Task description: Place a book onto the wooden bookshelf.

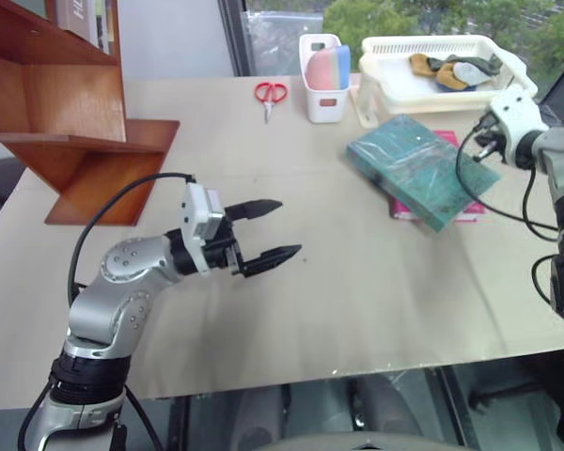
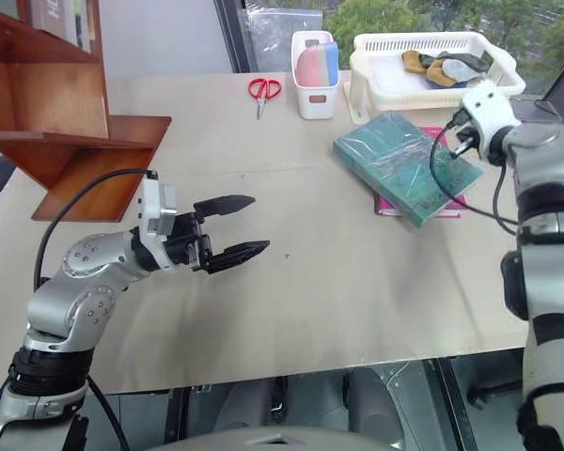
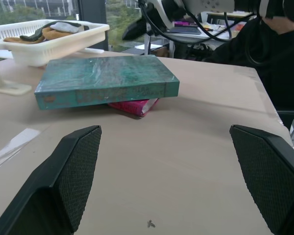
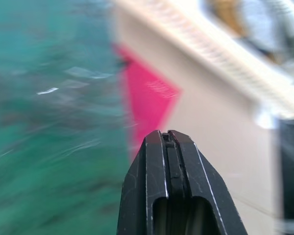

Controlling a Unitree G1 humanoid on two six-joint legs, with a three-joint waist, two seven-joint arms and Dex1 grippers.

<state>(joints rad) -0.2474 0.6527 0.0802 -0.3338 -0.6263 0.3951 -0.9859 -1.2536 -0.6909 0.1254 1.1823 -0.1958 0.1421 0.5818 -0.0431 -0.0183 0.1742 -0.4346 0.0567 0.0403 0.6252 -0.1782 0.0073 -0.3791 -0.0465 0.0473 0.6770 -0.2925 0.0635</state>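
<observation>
The teal-green book (image 1: 418, 169) lies flat on the table at the right, on top of a thinner pink book (image 3: 134, 105) whose corner sticks out beneath it. My right gripper (image 4: 166, 136) is shut and empty, hovering over the teal book's right edge where the pink corner (image 4: 147, 93) shows. My left gripper (image 1: 289, 226) stands open and empty over the middle of the table, pointing toward the books from well to their left. The wooden bookshelf (image 1: 75, 103) stands at the far left of the table.
Red-handled scissors (image 1: 271, 94) lie at the back. Beside them stands a white holder (image 1: 325, 99) with pink and blue items. A white basket tray (image 1: 385, 86) with objects in it sits just behind the books. The beige table (image 1: 357, 301) ends close in front.
</observation>
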